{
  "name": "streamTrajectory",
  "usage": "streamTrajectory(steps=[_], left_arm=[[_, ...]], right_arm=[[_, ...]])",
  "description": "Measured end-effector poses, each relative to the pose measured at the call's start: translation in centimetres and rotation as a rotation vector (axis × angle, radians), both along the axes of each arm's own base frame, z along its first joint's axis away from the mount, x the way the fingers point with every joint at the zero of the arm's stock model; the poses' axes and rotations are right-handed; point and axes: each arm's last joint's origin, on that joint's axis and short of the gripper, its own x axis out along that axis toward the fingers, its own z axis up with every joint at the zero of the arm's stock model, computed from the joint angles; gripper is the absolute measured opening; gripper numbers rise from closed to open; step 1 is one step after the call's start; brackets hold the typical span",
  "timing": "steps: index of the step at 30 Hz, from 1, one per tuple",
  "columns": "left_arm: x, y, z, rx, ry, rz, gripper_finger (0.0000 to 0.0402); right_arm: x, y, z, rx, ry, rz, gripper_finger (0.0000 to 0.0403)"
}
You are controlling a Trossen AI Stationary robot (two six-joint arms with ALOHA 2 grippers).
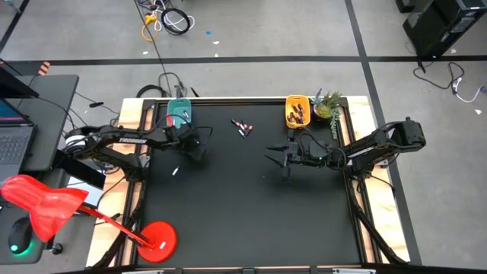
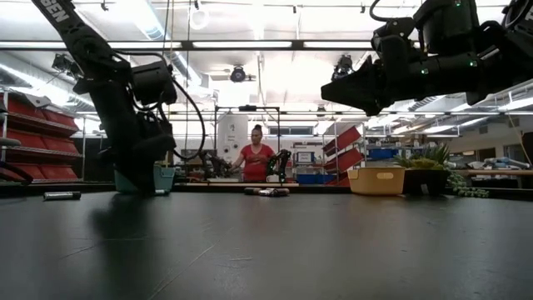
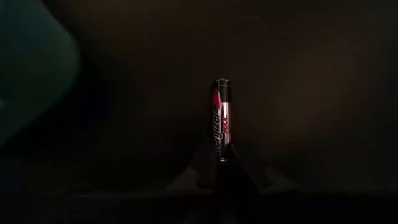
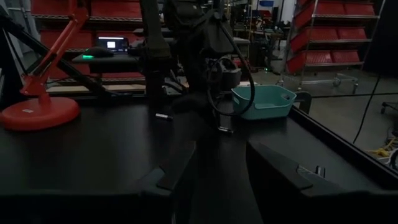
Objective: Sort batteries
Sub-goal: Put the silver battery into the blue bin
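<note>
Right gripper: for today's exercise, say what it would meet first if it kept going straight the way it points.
The right gripper points across the mat toward the left arm. Its wrist view shows bare table first, then the left gripper beside the teal tray. Depth is unclear, but the left gripper seems first.

floor (image 1: pixel 304 30): grey concrete | red shelving (image 4: pixel 323 31) | ceiling strip lights (image 2: pixel 241 44)

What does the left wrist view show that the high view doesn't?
Only the left wrist view: a dark battery with red lettering, pinched at its lower end in the shut left gripper.
Only the high view: the yellow tray, the loose batteries at mid-table, a pale battery, the red lamp, and the right gripper hovering open.
Both: the teal tray and the black table.
</note>
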Motion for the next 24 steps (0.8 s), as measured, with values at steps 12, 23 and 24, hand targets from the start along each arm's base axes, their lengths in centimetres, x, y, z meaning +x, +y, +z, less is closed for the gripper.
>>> streamTrajectory(steps=[12, 23, 24], left_arm=[[1.6, 0.2, 2.3, -0.011, -0.113, -0.075, 0.0019], [1.0, 1.3, 8.1, 0.215, -0.113, 0.015, 0.0019], [0.8, 1.4, 8.7, 0.237, -0.103, 0.040, 0.0019]], right_arm=[[0.0, 0.0, -0.1, 0.000, 0.008, 0.000, 0.0149], [0.0, 0.0, -0.1, 0.001, 0.012, 0.001, 0.0149], [0.0, 0.0, -0.1, 0.000, 0.012, 0.001, 0.0149]])
